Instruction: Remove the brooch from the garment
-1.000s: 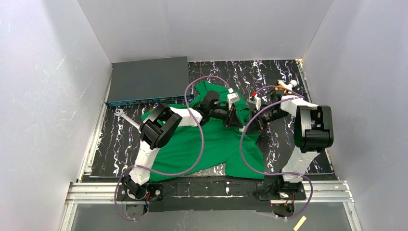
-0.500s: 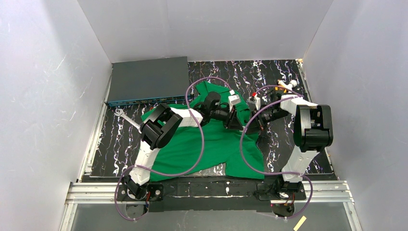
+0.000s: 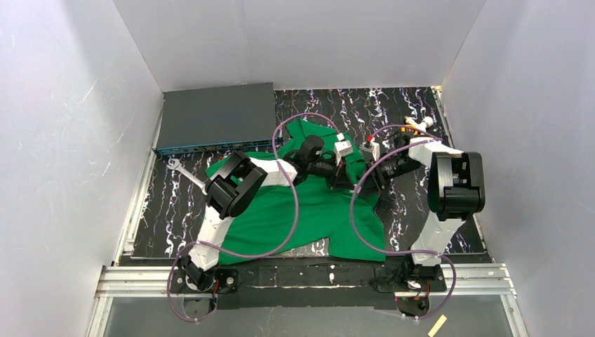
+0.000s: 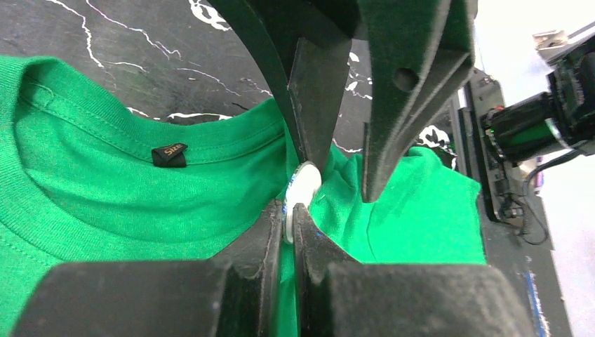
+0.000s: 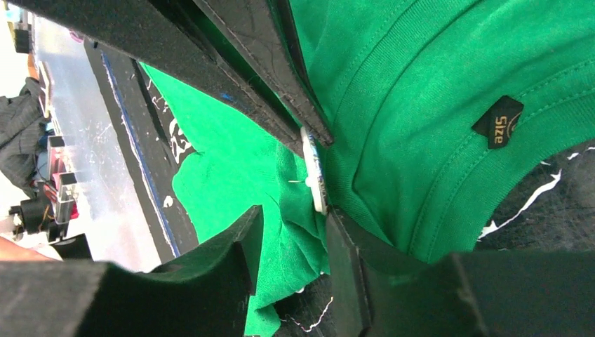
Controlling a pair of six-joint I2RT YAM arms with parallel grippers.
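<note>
The green shirt (image 3: 309,210) lies spread on the dark marbled table, collar at the right end, and both grippers meet there. My left gripper (image 4: 289,210) (image 3: 342,174) is shut on a thin pale flat piece (image 4: 306,180) seen edge-on, together with a pinch of fabric. I take this piece for the brooch; its red-orange face is hidden. In the right wrist view the brooch (image 5: 314,172) shows a pin tip poking into the shirt (image 5: 414,105). My right gripper (image 5: 291,214) (image 3: 366,180) is open astride a fold of fabric, one finger (image 5: 340,239) touching the brooch's lower edge.
A dark grey flat box (image 3: 217,116) lies at the back left, with a small wrench (image 3: 184,172) in front of it. Small orange and white objects (image 3: 419,125) sit at the back right corner. White walls close in three sides.
Both grippers stay at the collar. The left wrist has shifted very slightly; the left gripper has closed on the brooch, and the right one is opening to let it go.
</note>
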